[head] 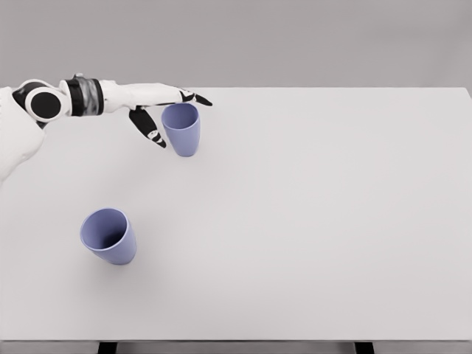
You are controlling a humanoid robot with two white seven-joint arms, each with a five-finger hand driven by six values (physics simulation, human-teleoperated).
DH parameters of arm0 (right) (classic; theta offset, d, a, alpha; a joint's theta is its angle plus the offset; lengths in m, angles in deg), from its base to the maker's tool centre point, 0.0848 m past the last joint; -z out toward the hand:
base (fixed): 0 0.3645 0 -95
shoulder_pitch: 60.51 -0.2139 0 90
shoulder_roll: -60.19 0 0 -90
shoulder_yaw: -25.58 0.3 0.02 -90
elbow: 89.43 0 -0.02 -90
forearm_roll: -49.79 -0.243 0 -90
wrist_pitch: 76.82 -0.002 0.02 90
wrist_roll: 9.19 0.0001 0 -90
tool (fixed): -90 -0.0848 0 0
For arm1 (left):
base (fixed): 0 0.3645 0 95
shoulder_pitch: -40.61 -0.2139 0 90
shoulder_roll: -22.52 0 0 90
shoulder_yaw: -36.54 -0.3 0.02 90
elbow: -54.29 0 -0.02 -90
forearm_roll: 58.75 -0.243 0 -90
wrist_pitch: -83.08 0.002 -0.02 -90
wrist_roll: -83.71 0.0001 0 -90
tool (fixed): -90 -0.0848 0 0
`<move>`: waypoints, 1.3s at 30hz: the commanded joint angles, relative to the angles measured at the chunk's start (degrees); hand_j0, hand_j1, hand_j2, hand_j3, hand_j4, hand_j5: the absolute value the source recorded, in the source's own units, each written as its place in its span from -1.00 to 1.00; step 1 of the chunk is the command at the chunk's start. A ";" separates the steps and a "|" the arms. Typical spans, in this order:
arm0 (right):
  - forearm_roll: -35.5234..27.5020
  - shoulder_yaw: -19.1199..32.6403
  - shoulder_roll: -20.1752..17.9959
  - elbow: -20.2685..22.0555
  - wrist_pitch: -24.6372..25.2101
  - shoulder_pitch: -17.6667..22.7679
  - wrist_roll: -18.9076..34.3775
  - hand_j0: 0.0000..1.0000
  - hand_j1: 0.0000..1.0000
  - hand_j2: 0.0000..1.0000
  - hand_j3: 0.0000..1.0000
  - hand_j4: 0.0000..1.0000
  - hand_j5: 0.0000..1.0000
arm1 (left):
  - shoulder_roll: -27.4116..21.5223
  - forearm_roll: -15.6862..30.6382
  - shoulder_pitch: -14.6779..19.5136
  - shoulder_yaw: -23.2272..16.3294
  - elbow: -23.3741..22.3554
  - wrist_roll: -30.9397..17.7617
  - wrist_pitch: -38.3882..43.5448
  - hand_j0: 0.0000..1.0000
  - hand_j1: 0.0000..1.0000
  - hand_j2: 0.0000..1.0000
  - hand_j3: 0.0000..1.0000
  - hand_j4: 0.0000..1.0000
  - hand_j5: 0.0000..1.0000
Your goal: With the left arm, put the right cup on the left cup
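Two light purple cups stand upright on the white table (310, 221). One cup (182, 133) is at the back, left of the middle. The other cup (109, 237) is nearer the front left, its mouth showing. My left hand (181, 119) reaches in from the left edge at the back cup. Its fingers (193, 97) stretch along the cup's far rim, and the thumb (150, 130) points down just left of the cup's wall. The hand is open and not closed around the cup. The right arm is out of view.
The table's front edge (236, 340) runs along the bottom of the picture, with dark legs showing below it. A plain grey wall stands behind the table.
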 commanded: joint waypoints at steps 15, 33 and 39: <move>0.01 0.00 0.00 0.01 -0.01 0.00 0.01 1.00 1.00 1.00 1.00 1.00 1.00 | 0.40 -1.05 0.00 0.20 -1.07 0.02 0.16 0.75 0.75 0.75 0.75 0.75 0.75; 0.01 0.00 0.00 0.01 -0.01 0.00 0.01 1.00 1.00 1.00 1.00 1.00 1.00 | -1.62 0.70 -0.97 0.90 1.65 0.02 0.16 0.30 0.30 0.30 0.30 0.30 0.30; 0.01 0.00 0.00 0.01 -0.01 0.00 0.01 1.00 1.00 1.00 1.00 1.00 1.00 | -8.04 5.89 -0.88 0.46 9.21 0.02 0.16 0.25 0.25 0.25 0.25 0.25 0.25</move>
